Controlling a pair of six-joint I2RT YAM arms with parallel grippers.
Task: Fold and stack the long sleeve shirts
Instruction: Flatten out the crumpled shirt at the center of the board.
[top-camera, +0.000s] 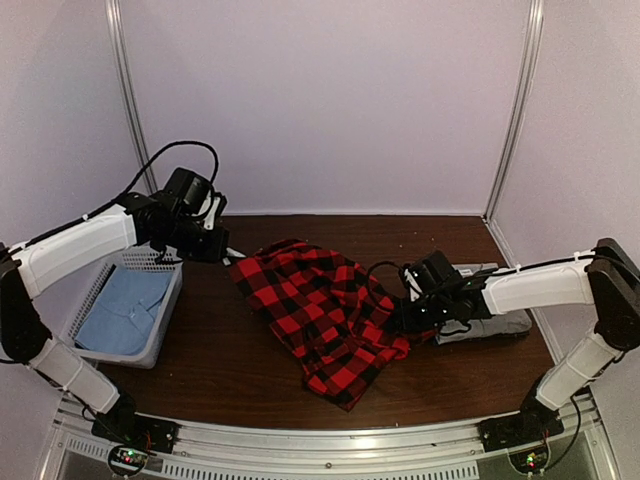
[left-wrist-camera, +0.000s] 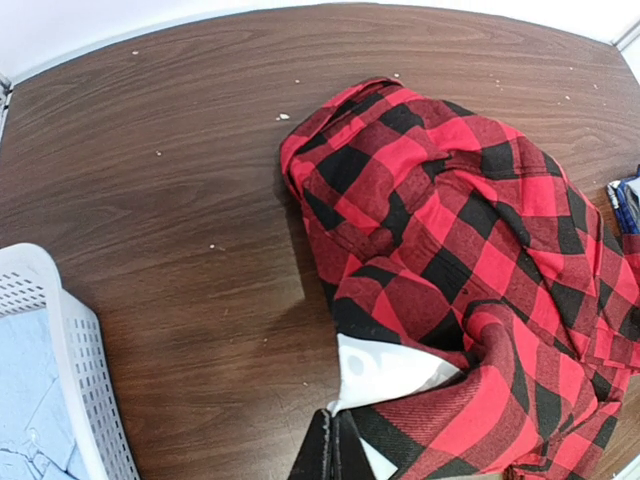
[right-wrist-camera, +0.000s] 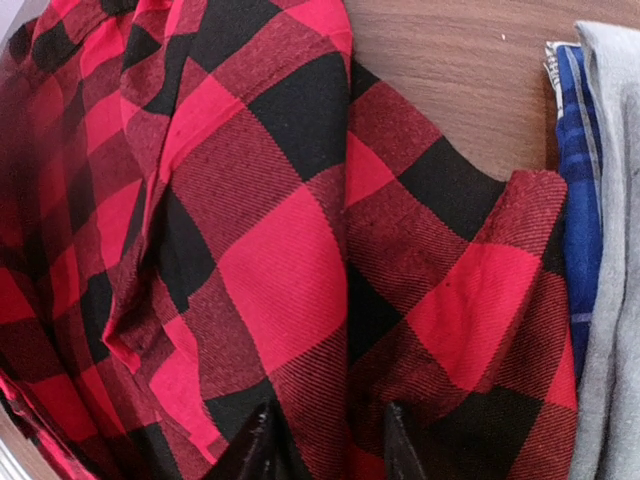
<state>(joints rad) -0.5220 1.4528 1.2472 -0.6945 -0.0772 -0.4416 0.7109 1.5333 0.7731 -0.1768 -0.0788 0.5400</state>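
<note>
Left pincer: fingers are seen pressed together, no gap to speak of. The red-and-black flannel is drawn up to the tips, where a white inner patch and a check fold narrow to a point; a corner appears to be nipped there. The rest of the flannel is spread ahead of the tips and off to their right, rumpled, on the dark wood table. A white perforated basket is noted to the left of this pincer and below it, with a pale blue garment lying inside.

Right pincer: fingers are held part-way apart, set down on the right edge of the flannel, with check cloth lying in the gap between them. Whether the cloth is pressed cannot be told. Most of the flannel is found ahead of the tips and to their left.

Just to the right of this pincer, apart from the tips, a flat pile is noted: the grey shirt outermost, with a blue plaid edge showing between it and the flannel's border. The flannel's border touches the plaid edge.
</note>
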